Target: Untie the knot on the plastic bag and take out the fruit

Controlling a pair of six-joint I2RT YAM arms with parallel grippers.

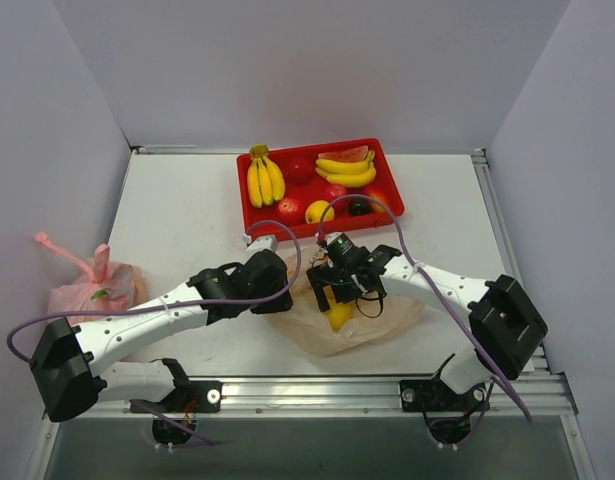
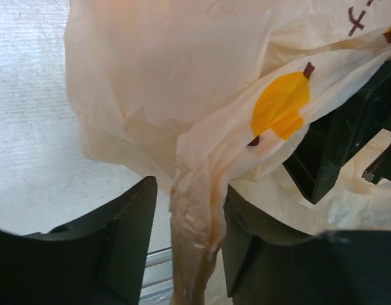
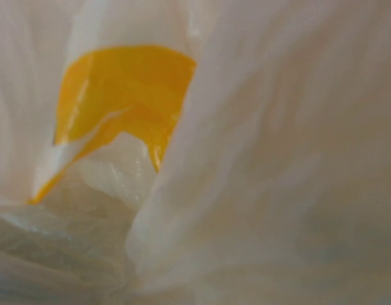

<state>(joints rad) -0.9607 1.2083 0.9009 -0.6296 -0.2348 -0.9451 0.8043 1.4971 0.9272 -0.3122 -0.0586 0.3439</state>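
Observation:
The peach-orange plastic bag (image 1: pixel 372 318) lies crumpled on the table near the front, between my two grippers. My left gripper (image 1: pixel 280 287) is at its left edge. In the left wrist view its fingers (image 2: pixel 128 238) stand apart around a twisted strand of bag film (image 2: pixel 196 235), which touches the right finger with a gap on the left. I cannot make out the knot. My right gripper (image 1: pixel 339 283) is pushed into the bag's top, and film (image 3: pixel 259 159) fills its wrist view and hides its fingers. A yellow patch (image 1: pixel 338 316) shows on the bag. Round fruit (image 1: pixel 320 211) lies in the red tray.
The red tray (image 1: pixel 387 160) at the back middle also holds two banana bunches (image 1: pixel 264 180) and a watermelon slice (image 1: pixel 345 154). A pink knotted bag (image 1: pixel 92 287) sits at the far left. The right arm's dark body (image 2: pixel 335 146) is close beside the left gripper.

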